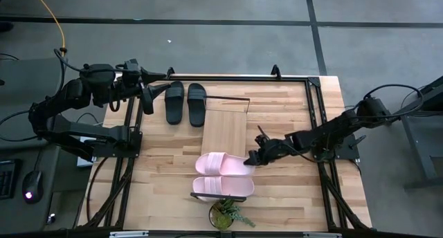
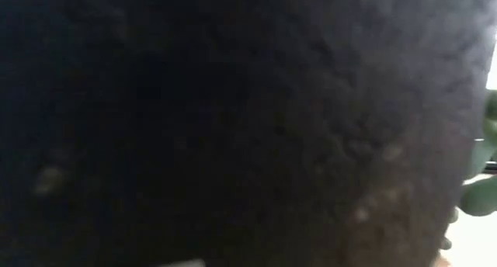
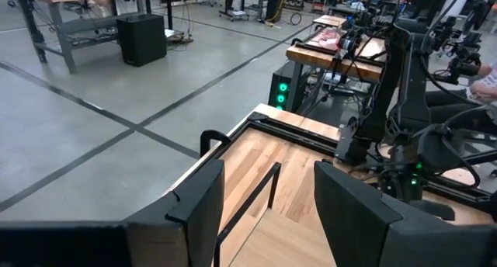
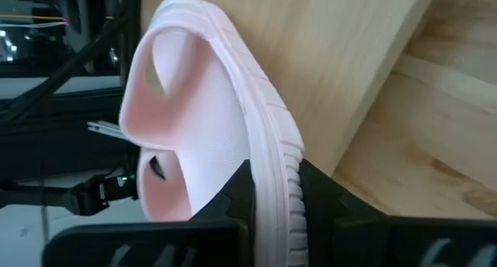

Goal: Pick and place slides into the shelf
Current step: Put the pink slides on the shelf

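Note:
Two pale pink slides lie side by side near the table's front: one (image 1: 221, 164) over the near part of the shelf's light wood plank (image 1: 225, 131), the other (image 1: 223, 187) nearer the front edge. My right gripper (image 1: 250, 159) is shut on the right end of the first. Two black slides (image 1: 174, 102) (image 1: 196, 103) rest sole-down on the tabletop left of the shelf's far end. Beside them, at the far left, my left gripper (image 1: 149, 93) is held up, open, with nothing between its fingers (image 3: 194, 213). My right gripper pinches the end of the pink slide's ribbed sole (image 4: 272, 182) between its two fingers (image 4: 233, 201), one on the footbed side and one on the underside. It comes from the table's right, slanting down, along the slide's length. Whether the slide rests on the shelf or hangs clear, I cannot tell.
A small green plant (image 1: 228, 214) stands at the front edge, close to the nearer pink slide. Black frame rails (image 1: 315, 106) run along the table's right and far sides. A thin black frame bar (image 1: 228, 98) stands at the shelf's far end. A dark shape fills the low view.

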`<move>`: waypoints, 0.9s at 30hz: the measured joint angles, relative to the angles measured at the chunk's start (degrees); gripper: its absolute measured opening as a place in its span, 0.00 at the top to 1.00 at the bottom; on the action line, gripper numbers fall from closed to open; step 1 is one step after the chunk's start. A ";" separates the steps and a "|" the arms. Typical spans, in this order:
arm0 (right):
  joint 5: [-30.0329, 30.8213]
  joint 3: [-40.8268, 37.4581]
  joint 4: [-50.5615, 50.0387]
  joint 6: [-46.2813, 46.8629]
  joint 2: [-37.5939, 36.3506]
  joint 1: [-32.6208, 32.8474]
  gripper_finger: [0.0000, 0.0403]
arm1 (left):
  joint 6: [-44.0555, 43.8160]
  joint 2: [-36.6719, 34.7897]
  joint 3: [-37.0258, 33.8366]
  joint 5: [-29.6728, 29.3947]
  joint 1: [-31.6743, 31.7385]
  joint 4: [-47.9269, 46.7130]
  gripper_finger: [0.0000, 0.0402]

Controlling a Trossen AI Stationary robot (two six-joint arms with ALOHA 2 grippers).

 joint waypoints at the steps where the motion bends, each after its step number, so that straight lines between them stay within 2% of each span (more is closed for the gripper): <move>1: -0.14 0.01 -0.50 -0.34 0.00 -0.23 0.92 | -0.15 0.00 0.00 0.19 0.01 0.00 0.55; 8: -1.76 -0.01 -0.80 -1.24 -0.04 -2.20 0.92 | -0.18 0.66 0.02 0.36 0.00 0.04 0.55; 17: -1.35 -0.01 -1.28 -1.18 -0.04 -2.29 0.69 | -0.18 1.42 0.02 0.54 0.00 0.09 0.55; 22: -0.87 -0.01 -1.48 -0.47 -0.04 -2.31 0.63 | -0.18 1.75 0.02 0.80 0.01 0.09 0.55; 27: -4.29 -0.01 -1.44 1.78 -0.04 -2.33 0.58 | -0.27 1.79 0.02 0.84 0.00 0.09 0.55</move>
